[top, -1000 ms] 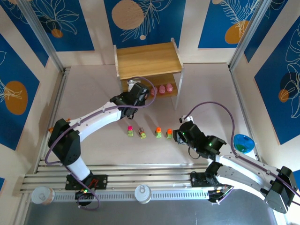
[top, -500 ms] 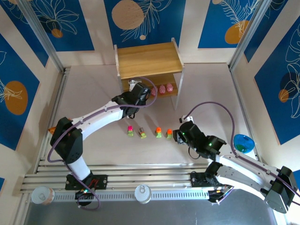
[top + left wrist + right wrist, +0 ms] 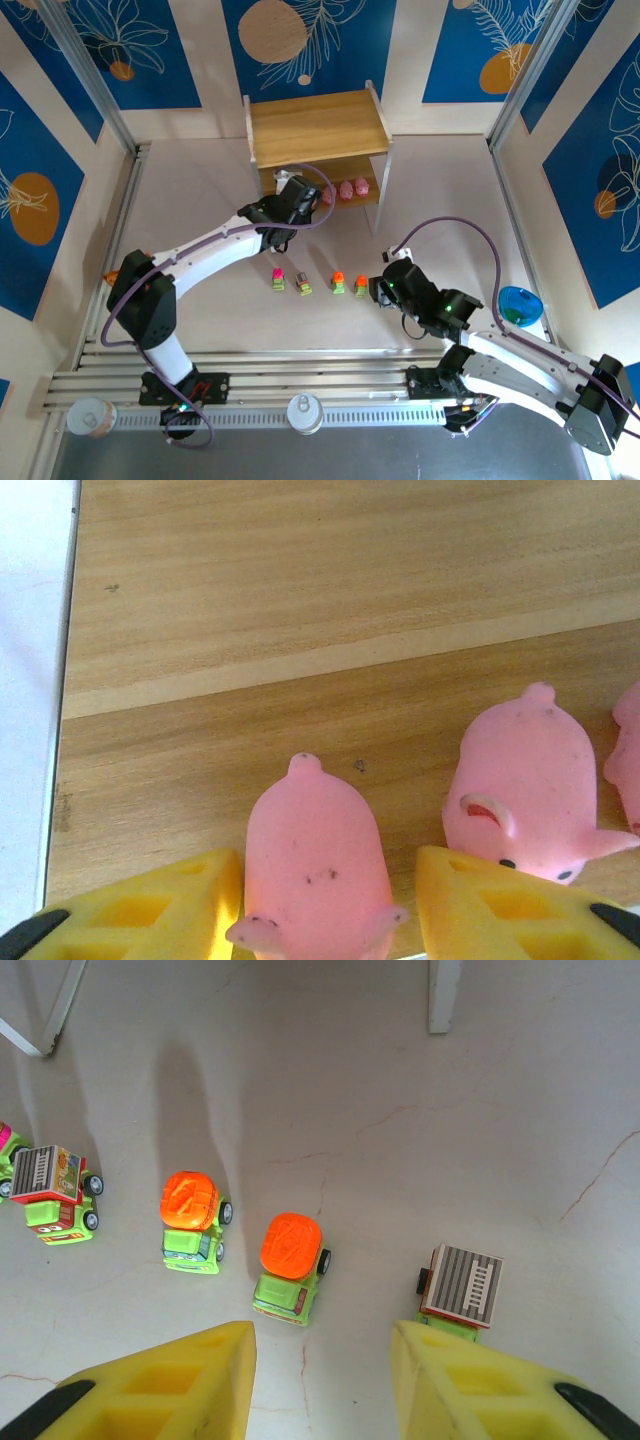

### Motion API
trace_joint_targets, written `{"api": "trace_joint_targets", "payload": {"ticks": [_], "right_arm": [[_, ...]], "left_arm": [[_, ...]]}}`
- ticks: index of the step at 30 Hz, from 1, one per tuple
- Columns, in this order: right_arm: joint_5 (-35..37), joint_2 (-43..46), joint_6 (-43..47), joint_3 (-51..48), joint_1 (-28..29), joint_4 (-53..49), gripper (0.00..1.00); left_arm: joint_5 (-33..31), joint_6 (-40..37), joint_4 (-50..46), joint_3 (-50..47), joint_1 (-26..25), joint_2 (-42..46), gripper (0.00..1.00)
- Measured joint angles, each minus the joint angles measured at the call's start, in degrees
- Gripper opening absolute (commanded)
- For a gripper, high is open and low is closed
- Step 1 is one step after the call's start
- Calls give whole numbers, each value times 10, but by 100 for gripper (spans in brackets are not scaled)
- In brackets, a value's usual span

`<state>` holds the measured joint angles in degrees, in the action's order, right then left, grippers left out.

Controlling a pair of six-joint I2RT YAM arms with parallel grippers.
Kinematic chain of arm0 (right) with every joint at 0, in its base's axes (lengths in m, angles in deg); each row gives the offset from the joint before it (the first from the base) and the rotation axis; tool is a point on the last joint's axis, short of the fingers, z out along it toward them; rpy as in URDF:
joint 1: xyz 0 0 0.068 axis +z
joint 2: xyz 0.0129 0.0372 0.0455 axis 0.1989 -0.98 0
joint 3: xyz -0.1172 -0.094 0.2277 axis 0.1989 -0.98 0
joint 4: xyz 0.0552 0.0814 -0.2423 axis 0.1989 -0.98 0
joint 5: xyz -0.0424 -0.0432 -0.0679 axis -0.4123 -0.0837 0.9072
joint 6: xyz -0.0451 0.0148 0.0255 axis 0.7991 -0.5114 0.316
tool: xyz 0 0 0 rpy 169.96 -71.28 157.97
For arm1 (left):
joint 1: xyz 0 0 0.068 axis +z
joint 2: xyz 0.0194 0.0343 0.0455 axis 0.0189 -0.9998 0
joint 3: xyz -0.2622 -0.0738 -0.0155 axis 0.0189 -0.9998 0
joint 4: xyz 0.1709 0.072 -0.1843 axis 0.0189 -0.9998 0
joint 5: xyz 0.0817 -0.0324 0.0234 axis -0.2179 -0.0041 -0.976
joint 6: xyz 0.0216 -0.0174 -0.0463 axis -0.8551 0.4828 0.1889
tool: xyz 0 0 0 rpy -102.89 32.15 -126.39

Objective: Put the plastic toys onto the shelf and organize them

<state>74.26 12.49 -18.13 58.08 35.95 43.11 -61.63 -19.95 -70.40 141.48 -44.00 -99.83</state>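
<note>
The shelf (image 3: 318, 135) stands at the back of the table. My left gripper (image 3: 296, 192) reaches into its lower tier. In the left wrist view a pink figurine (image 3: 315, 865) lies on the lower board (image 3: 200, 760) between my left gripper's (image 3: 328, 900) yellow fingers, with a gap at the right finger. A second figurine (image 3: 525, 785) lies just to the right, and a third (image 3: 630, 750) at the edge. My right gripper (image 3: 322, 1380) hovers open over the table by two orange-topped cars (image 3: 290, 1265) (image 3: 190, 1218). A grey-topped car (image 3: 460, 1288) sits beside its right finger.
Another grey-topped car (image 3: 52, 1192) and a magenta-topped car (image 3: 278, 279) continue the row to the left. White shelf legs (image 3: 443, 995) stand beyond the cars. A blue bowl (image 3: 520, 303) sits at the table's right side.
My left gripper's jaws have parted from the pink figurine, which now rests on the lower board. The left arm edged slightly further in. The right arm has not moved.
</note>
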Motion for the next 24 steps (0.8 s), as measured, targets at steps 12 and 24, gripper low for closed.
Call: {"api": "trace_joint_targets", "payload": {"ticks": [12, 24], "right_arm": [[0, 0, 0, 0, 0, 0, 40], [0, 0, 0, 0, 0, 0, 41]], "left_arm": [[2, 0, -11, -6, -14, 22, 54], [-24, 1, 10, -33, -55, 70, 56]]}}
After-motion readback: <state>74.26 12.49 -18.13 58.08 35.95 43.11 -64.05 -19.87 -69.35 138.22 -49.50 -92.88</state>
